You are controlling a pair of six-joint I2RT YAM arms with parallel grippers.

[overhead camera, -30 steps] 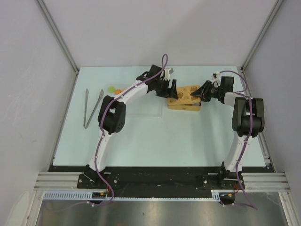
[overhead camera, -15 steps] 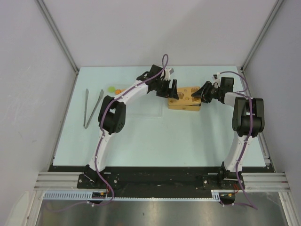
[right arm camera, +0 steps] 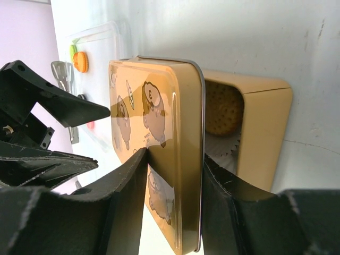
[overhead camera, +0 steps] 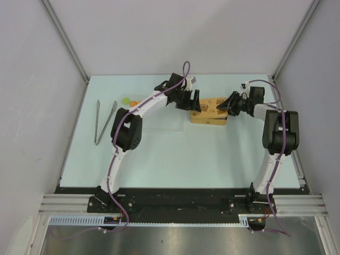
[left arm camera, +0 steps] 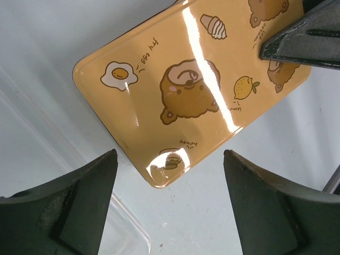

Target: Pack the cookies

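Cookies [right arm camera: 81, 61] outside tin [right arm camera: 265, 133]; tin holds biscuit [right arm camera: 220, 114], paper cup [right arm camera: 220, 147]; right pincer [right arm camera: 174, 159] clamps lid [right arm camera: 154, 122]; left pincer [left arm camera: 169, 159] wide.

The tin lid [left arm camera: 186, 101] is smooth, high-gloss printed metal streaked with white glare, while the tin base [right arm camera: 265, 133] has a duller satin yellow coat. Inside it, a brown biscuit [right arm camera: 220, 111] looks rough and pitted above a pleated white paper cup [right arm camera: 220, 151]. The left gripper [left arm camera: 169, 159] has matt black plastic fingers [left arm camera: 79, 207], scuffed grey at one edge. A clear plastic tray [left arm camera: 130, 236] lies on the smooth bench [left arm camera: 53, 32]. The tongs [overhead camera: 103, 121] look like bare metal.
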